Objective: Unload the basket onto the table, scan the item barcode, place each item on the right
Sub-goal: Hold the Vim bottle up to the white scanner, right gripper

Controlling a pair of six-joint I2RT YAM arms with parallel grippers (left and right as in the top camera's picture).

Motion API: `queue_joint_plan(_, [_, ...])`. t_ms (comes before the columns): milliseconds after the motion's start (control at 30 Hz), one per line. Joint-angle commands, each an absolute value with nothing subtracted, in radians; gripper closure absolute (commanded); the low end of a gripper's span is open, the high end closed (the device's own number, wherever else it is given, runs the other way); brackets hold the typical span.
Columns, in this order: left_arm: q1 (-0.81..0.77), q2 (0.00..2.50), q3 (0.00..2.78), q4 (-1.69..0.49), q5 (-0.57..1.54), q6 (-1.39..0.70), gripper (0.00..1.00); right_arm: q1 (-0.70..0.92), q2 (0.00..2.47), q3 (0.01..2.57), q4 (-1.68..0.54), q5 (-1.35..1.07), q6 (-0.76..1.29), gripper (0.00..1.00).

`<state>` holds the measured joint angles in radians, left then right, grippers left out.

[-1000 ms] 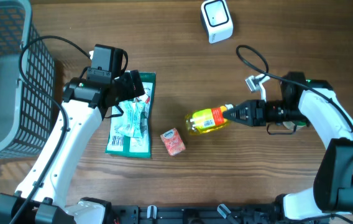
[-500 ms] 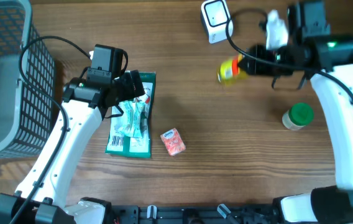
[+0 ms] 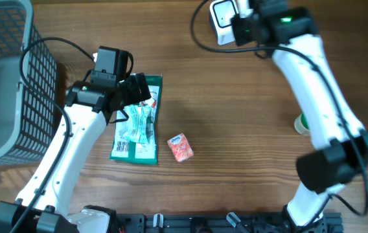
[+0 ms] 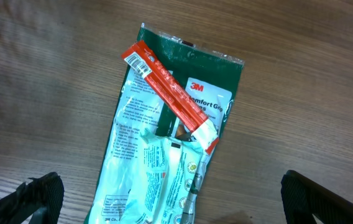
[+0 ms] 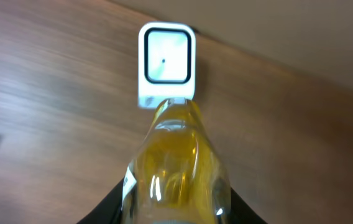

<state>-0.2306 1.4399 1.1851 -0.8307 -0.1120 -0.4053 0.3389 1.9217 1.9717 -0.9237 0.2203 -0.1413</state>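
The right gripper [image 3: 245, 27] is clamping a yellow bottle [image 5: 176, 165], its fingers [image 5: 111, 210] pressing on both sides. It is holding the bottle just in front of the white scanner [image 5: 166, 61]. The bottle's far end is pointing at the scanner's window and, in the right wrist view, overlapping the scanner's lower edge; whether they are touching I cannot tell. The left gripper [image 3: 137, 90] is hovering with jaws wide apart over a green packet [image 4: 164, 155], well apart from the scanner. A small red box [image 3: 181, 147] is lying near that packet, also well apart from the scanner. A grey basket [image 3: 2, 71] is standing farthest from the scanner.
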Motion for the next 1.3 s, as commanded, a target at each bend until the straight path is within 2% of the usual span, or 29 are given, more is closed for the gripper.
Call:
queue_joint_plan(0, [-0.227,1.436,1.199,-0.827,-0.125,-0.397,0.00,0.402,2.037,1.986,-0.778,0.523,-0.369,0.79])
queue_joint_plan(233, [-0.227,1.436,1.199,-0.828,-0.125,-0.397,0.00,0.471,2.186,1.986,-0.398,0.765,-0.715,0.80])
queue_joint_plan(500, [-0.227,1.436,1.199,-0.828,-0.125,-0.397,0.00,0.476,2.269,1.986,-0.154,0.801,-0.870,0.84])
queue_joint_plan(600, [-0.227,1.436,1.199,-0.828,-0.125,-0.397,0.00,0.488,2.311,1.986,-0.129,0.814,-0.927,0.84])
queue_joint_plan(633, [-0.227,1.436,1.199,-0.828,-0.125,-0.397,0.00,0.489,2.326,1.986,-0.117,0.833,-0.941,0.87])
queue_joint_plan(767, [-0.227,1.436,1.199,-0.828,-0.125,-0.397,0.00,0.489,2.389,1.986,-0.082,0.883,-0.969,0.86])
queue_joint_plan(1200, [-0.227,1.436,1.199,-0.828,-0.125,-0.397,0.00,0.510,2.423,1.984,-0.104,0.925,-0.964,0.83])
queue_joint_plan(1267, [-0.227,1.436,1.199,-0.828,-0.125,-0.397,0.00,0.513,2.395,1.984,-0.102,0.944,-0.908,0.81])
